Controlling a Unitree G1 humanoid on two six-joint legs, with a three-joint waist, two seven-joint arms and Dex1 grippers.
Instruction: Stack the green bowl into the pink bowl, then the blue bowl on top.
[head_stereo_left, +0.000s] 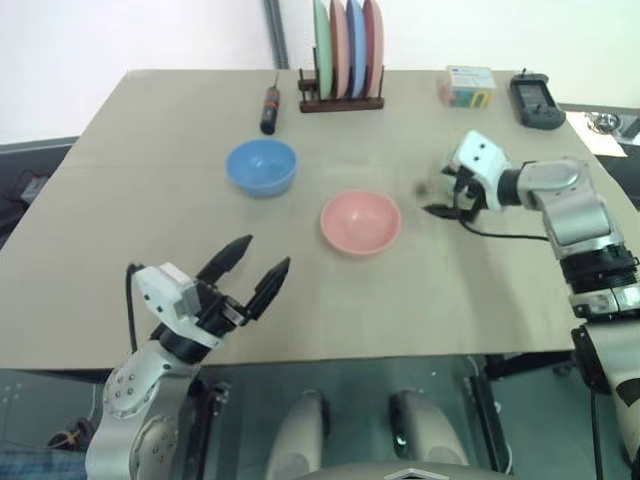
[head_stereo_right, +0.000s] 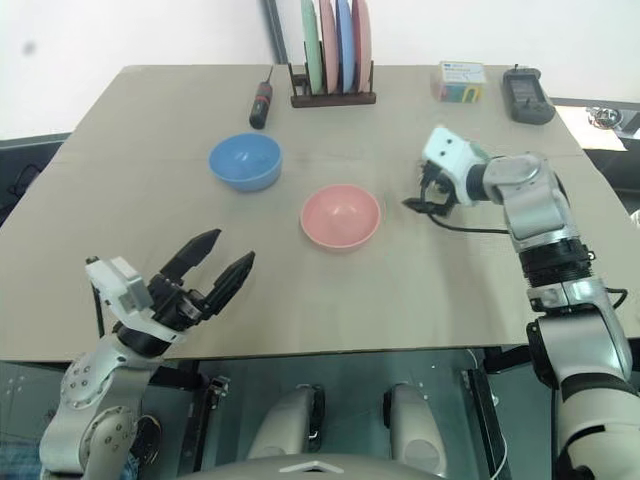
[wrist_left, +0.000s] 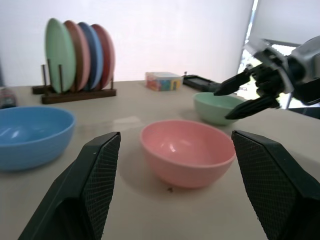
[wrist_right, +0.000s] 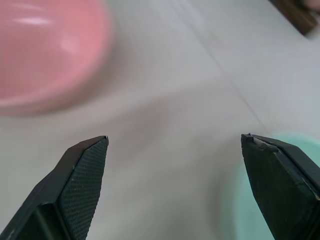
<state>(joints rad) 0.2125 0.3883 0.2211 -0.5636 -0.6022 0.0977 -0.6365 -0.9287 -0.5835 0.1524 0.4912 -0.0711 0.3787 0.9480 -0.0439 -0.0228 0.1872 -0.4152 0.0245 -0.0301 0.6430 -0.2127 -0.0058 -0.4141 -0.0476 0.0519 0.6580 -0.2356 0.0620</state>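
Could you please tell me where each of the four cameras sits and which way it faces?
Left eye view: on the head, looking down over the table; both arms show.
Right eye view: beside it, same scene, slightly shifted.
Left wrist view: low on the left arm, facing across the table between the open left pincer at the pink bowl.
Right wrist view: on the right arm, facing down at the tabletop between the open right pincer.
Shared: all four show the pink bowl.

Three bowls (wrist_left: 188, 151), four racked plates (head_stereo_left: 346, 48), one screwdriver (head_stereo_left: 270, 108), one box (head_stereo_left: 468, 86), two pincers (head_stereo_left: 255, 270).
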